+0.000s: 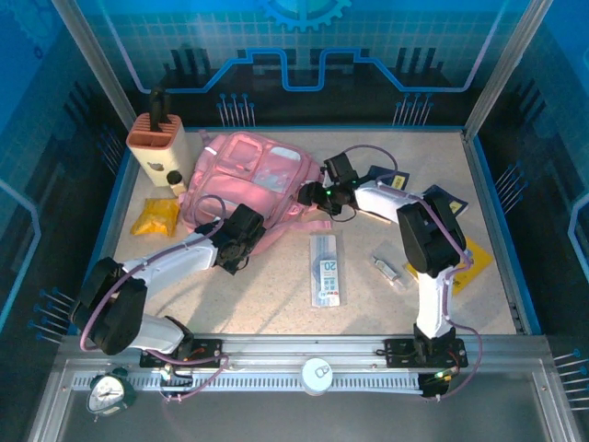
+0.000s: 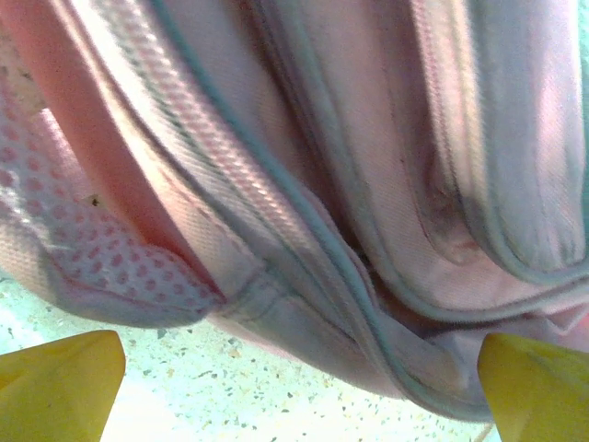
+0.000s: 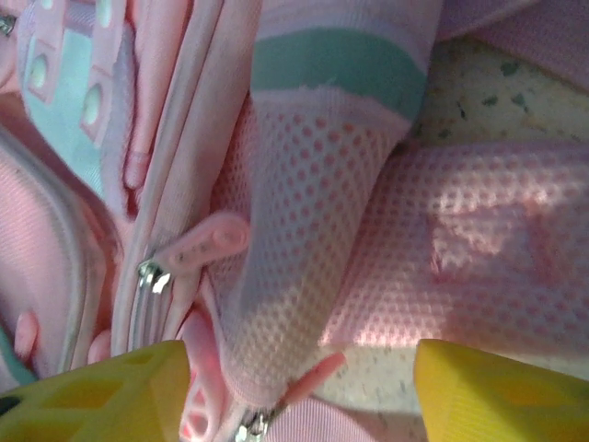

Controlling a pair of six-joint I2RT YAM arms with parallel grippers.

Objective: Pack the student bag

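At student bag (image 1: pixel 247 170) — left fingers (image 2: pixel 55 387) wide open, empty; right fingers (image 3: pixel 502 391) half-open astride mesh strap (image 3: pixel 304 276), seemingly unclamped.

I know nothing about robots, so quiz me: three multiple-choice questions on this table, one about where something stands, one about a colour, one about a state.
1. Where is the tan knife block?
A) far-left corner, beside the student bag
B) near-right corner
C) on top of the bag

2. What colour is the bag?
A) blue
B) pink
C) green

3. How is the left gripper?
A) shut on a strap
B) shut, empty
C) open, with bag fabric ahead of it

Answers: A, it stands at the back left next to the bag; B, the fabric is pink from above and close up; C, its yellow fingers sit far apart.
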